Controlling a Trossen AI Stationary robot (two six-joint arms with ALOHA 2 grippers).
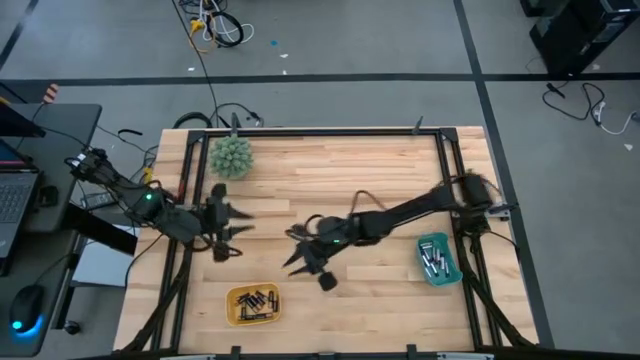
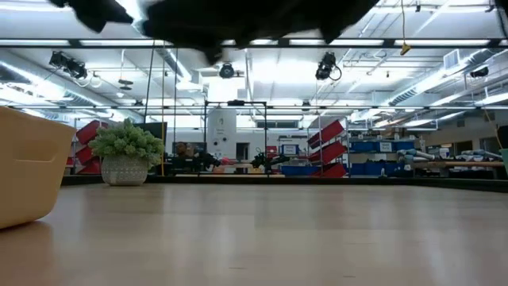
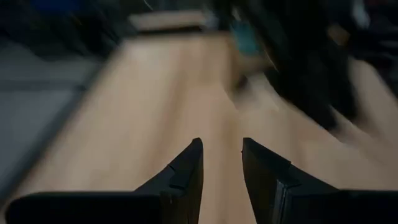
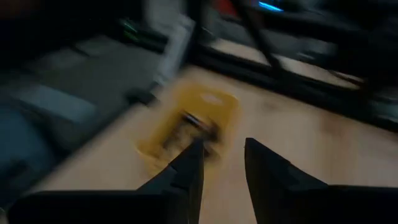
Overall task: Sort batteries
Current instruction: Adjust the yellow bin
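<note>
Several dark batteries point(image 1: 254, 300) lie in a yellow tray point(image 1: 236, 312) near the table's front edge. Silvery batteries point(image 1: 434, 256) lie in a teal tray point(image 1: 446, 274) at the right. My right gripper point(image 1: 293, 250) hangs above the table's middle, up and to the right of the yellow tray. It is open with nothing between its fingers point(image 4: 224, 144), and its wrist view shows the yellow tray point(image 4: 217, 109) ahead. My left gripper point(image 1: 240, 228) hovers over the left part of the table, open and empty point(image 3: 222, 144), pointing toward the right arm.
A potted green plant point(image 1: 232, 156) sits at the far left of the wooden table point(image 1: 330, 170). In the low view the yellow tray's wall point(image 2: 32, 167) stands at the left. A black frame runs along the table's edges, and a laptop desk stands off to the left.
</note>
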